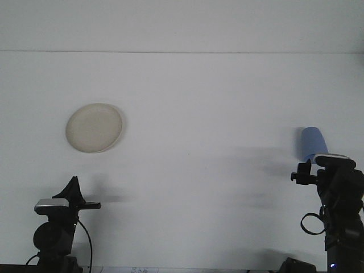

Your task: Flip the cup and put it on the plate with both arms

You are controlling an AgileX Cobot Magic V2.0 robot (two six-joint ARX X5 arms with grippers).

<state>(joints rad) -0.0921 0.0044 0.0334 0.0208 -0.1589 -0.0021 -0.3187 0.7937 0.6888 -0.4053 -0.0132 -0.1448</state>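
Only the front view to go on here, so that's the one I'm reading.

The blue cup point(313, 142) sits far out on the right side of the white table point(199, 114), and only its upper part shows because the right arm's wrist block stands in front of the lower end. From the little that shows I can't tell whether it lies on its side or stands mouth-down. The cream plate point(94, 127) is way over on the left, bare, well apart from the cup.

My read on the step: this is the reach-in for the first pick, with the right gripper point(310, 162) right up at the cup. Nothing is lifted and nothing is flipped yet. Next move calls for getting the fingers around the cup wall, closing, lifting, and then turning it over, probably with a handover toward the left arm since the plate is on that side.

Claw state on the right: honestly can't tell. The camera mount and wrist hide the tips, so I can't say how wide they stand or whether they touch the cup.

The left gripper point(74, 185) is parked low near the front edge, pointing forward, holding nothing, well short of the plate. From this angle its tips look pinched to a point, but I wouldn't swear to it.
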